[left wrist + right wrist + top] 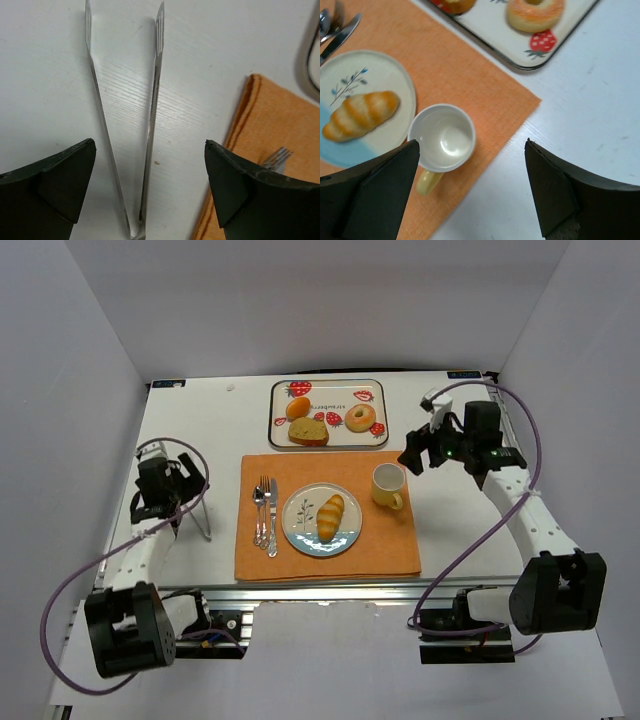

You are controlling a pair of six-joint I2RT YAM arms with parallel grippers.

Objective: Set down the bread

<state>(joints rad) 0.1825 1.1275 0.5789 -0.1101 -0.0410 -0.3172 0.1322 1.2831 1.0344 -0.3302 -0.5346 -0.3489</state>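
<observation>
White tabletop (460,530) inside plain white walls, with the bread (330,517) lying on the plate (300,530).

Its long axis ran mostly near-to-far across the plate, the far end leaning right toward the yellow cup (388,485). Plate and cup both sat on the orange placemat (390,550), with the cutlery (265,515) just left of the plate. Behind the mat, a strawberry tray (330,383) carried a donut (360,418) and a bread slice (308,432). The left gripper (150,150) stood with its jaws wide over the metal tongs (152,115), which seemed to lie free on the table, ungripped. The right gripper (415,455) hovered beside the cup, jaws spread and holding nothing.
</observation>
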